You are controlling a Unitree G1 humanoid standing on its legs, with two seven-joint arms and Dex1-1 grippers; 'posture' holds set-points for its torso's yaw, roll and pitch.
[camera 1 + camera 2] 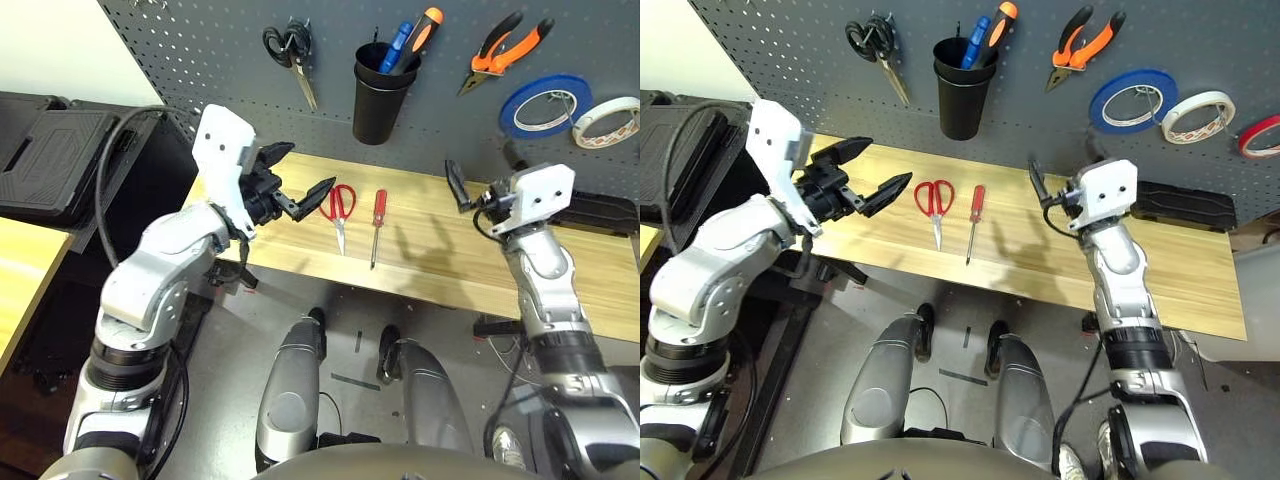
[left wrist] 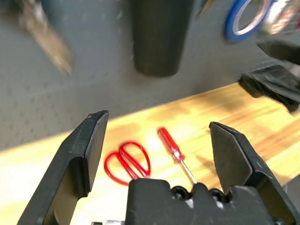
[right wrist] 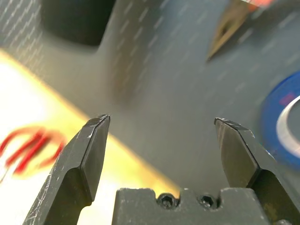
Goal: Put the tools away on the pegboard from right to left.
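The red-handled scissors (image 1: 340, 205) and the slim red-handled screwdriver (image 1: 378, 220) lie side by side on the wooden table (image 1: 440, 265), points toward me. The orange-and-black pliers (image 1: 505, 50) and the thin red tape ring (image 1: 1262, 135) hang on the dark grey pegboard (image 1: 220, 60). My left gripper (image 1: 308, 167) hovers open just left of the scissors, which show between its fingers (image 2: 84, 154) in the left wrist view. Right of the screwdriver, my right gripper (image 1: 480, 172) is raised and open, with nothing in it, facing the pegboard.
On the pegboard hang black-handled scissors (image 1: 290, 50), a black cup (image 1: 380, 95) holding blue and orange handles, a blue tape roll (image 1: 545, 105) and a white one (image 1: 605, 120). A black object (image 1: 600, 210) lies at the table's right rear. A black case (image 1: 50, 150) stands to the left.
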